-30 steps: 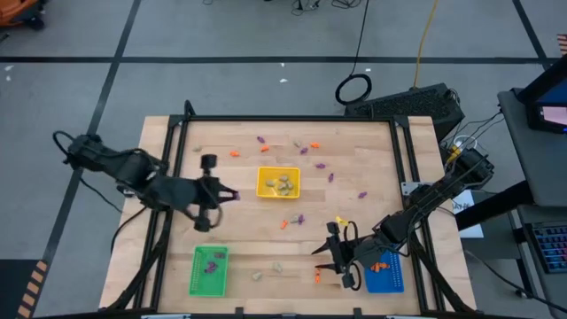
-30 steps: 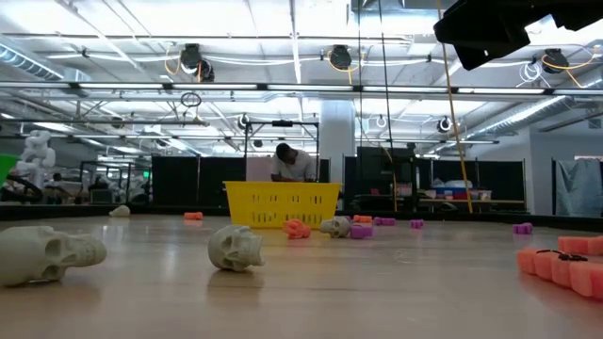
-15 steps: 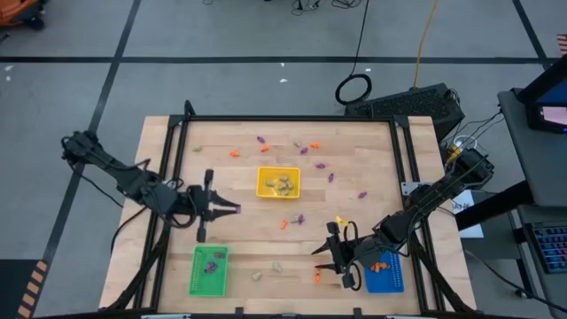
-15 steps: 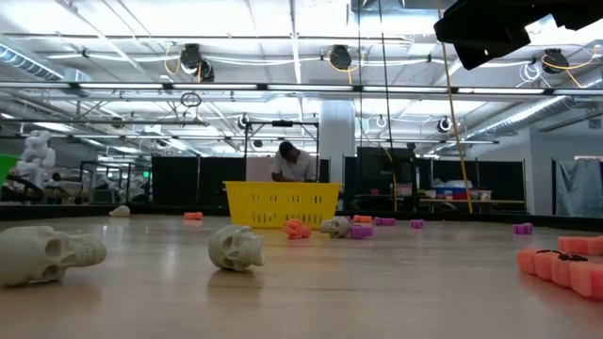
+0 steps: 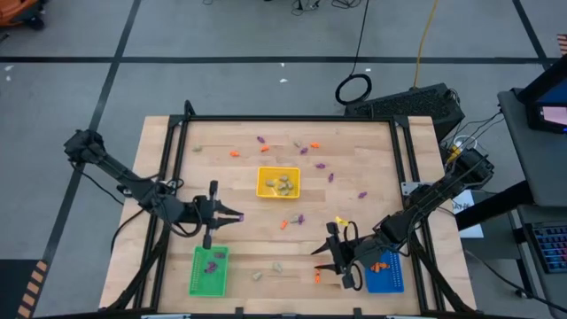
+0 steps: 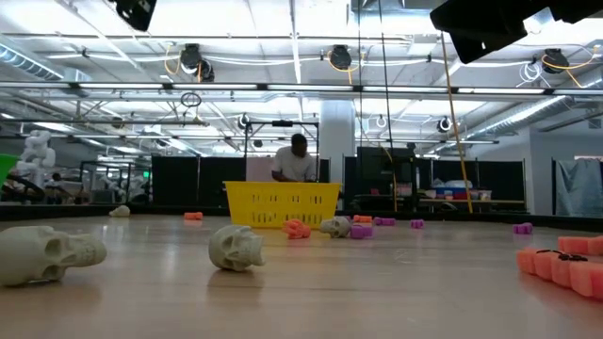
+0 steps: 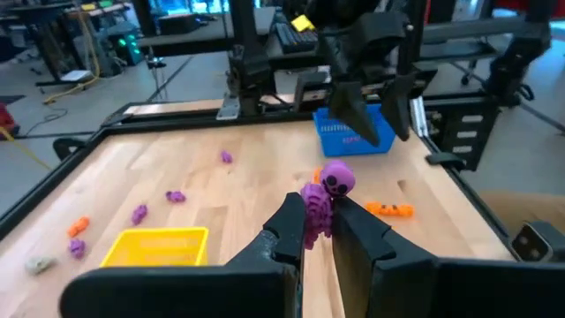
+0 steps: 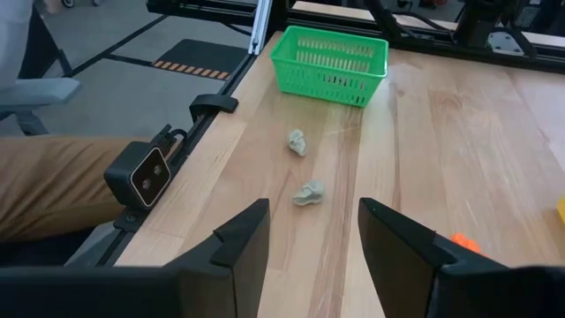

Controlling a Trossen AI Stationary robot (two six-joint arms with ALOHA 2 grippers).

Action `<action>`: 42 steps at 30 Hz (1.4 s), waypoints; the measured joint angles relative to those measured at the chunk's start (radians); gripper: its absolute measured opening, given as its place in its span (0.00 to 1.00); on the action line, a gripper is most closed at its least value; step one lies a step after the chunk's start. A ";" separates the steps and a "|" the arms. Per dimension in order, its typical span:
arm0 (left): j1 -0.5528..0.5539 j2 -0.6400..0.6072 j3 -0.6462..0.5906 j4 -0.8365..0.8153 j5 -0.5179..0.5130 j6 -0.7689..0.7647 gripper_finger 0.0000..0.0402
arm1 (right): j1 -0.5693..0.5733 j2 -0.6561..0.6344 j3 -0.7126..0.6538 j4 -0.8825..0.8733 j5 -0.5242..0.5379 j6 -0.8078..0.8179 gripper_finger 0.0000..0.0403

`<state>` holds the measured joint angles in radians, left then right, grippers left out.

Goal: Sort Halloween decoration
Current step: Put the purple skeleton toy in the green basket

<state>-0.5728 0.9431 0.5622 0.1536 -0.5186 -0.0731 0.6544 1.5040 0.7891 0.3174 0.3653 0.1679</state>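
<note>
Purple skeleton figure (image 7: 322, 196), round skull head and small ribbed body, is pinched between the left gripper (image 5: 232, 216) fingers, just above the green tray (image 5: 209, 270). Right of that tray, the right gripper (image 5: 322, 260) is held partly open, gripping nothing, beside the blue tray (image 5: 387, 275).

Premises: an open robotics lab or workshop. Beyond the wooden table (image 6: 311, 282), black-framed workstations (image 6: 188, 184) stand under exposed ceiling ducts (image 6: 283, 89). A person (image 6: 297, 162) works there.
</note>
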 joint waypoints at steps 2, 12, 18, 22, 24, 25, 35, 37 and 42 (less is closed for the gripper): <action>0.000 0.001 -0.033 0.057 -0.006 0.000 0.08 | 0.000 0.000 0.000 0.000 0.001 -0.001 0.40; -0.019 0.006 -0.144 0.220 0.008 0.001 0.08 | 0.000 0.000 0.000 0.005 0.003 -0.001 0.40; -0.019 0.005 -0.144 0.223 0.037 0.001 0.08 | 0.000 0.000 0.000 0.006 0.003 -0.001 0.40; -0.019 0.005 -0.144 0.213 0.050 0.001 0.08 | 0.000 0.000 0.000 0.006 0.003 -0.005 0.40; -0.019 0.005 -0.144 0.204 0.051 0.003 0.08 | 0.000 0.000 0.000 0.005 0.003 -0.005 0.40; -0.019 0.005 -0.144 0.199 0.051 0.006 0.08 | 0.000 0.000 0.000 0.005 0.003 -0.005 0.40; -0.019 0.005 -0.144 0.163 0.047 0.318 0.08 | 0.000 0.000 0.000 0.004 0.003 -0.016 0.40; -0.019 0.005 -0.144 0.162 0.046 0.433 0.08 | 0.000 0.000 0.000 0.004 0.004 -0.016 0.40; -0.017 0.005 -0.144 0.141 0.043 0.614 0.08 | 0.000 0.000 0.000 0.004 0.003 -0.016 0.40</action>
<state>-0.5896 0.9485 0.4183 0.2945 -0.4753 0.5411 0.6544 1.5040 0.7891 0.3214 0.3687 0.1520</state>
